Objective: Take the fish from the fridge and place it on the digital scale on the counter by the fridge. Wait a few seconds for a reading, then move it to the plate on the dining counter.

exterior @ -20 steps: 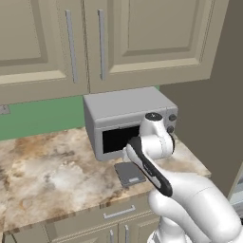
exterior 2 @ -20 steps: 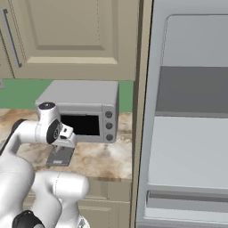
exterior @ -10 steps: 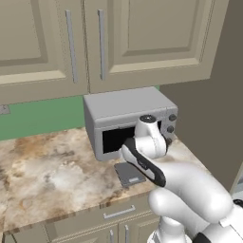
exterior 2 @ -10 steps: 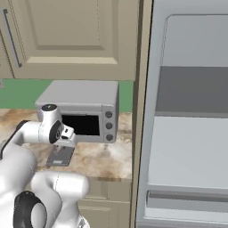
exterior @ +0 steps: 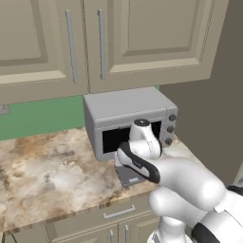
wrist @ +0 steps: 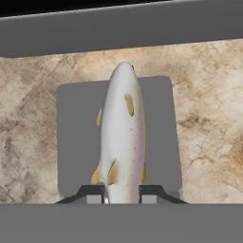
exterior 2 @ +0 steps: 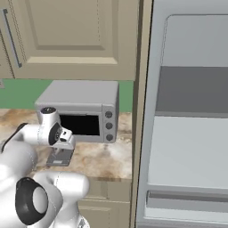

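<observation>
The fish (wrist: pixel 122 137) at the centre of the hand view looks smooth and faintly glossy, pale silver with tan fins. Under it the scale (wrist: pixel 76 142) is a flat matt grey slab. The counter (wrist: pixel 209 118) around it looks like polished marbled stone, beige-brown. In the left base view, the oven (exterior: pixel 128 107) at centre has a matt grey metal look, and the cupboards (exterior: pixel 142 38) above look like painted wood with brushed metal bar handles (exterior: pixel 101 45). The fridge (exterior 2: pixel 191 133), right in the right base view, is smooth grey metal.
</observation>
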Motion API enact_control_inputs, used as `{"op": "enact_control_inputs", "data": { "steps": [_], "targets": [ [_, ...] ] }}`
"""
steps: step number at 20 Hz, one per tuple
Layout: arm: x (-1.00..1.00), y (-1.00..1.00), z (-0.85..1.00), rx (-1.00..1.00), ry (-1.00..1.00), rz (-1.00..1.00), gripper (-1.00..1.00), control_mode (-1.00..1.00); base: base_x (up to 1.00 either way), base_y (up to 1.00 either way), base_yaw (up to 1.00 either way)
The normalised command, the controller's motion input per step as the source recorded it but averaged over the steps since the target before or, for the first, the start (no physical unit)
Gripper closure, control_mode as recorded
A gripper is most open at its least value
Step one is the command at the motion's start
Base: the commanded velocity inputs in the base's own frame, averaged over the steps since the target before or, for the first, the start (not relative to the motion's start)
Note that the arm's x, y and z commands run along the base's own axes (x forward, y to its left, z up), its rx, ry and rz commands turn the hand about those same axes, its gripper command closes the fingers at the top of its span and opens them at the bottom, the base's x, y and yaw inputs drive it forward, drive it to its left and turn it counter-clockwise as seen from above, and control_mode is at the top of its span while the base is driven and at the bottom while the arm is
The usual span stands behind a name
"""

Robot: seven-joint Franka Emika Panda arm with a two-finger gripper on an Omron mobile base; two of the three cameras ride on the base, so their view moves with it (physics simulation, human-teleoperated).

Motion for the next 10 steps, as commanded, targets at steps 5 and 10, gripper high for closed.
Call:
{"op": "enact_control_inputs", "data": {
  "steps": [5,10],
  "targets": [
    [0.12,0.00,-0.25,0.00,0.00,0.01,1.00,-1.00,0.00,0.00,0.00],
    [0.01,0.00,-0.11,0.00,0.01,0.01,1.00,-1.00,0.00,0.00,0.00]
  ]
}}
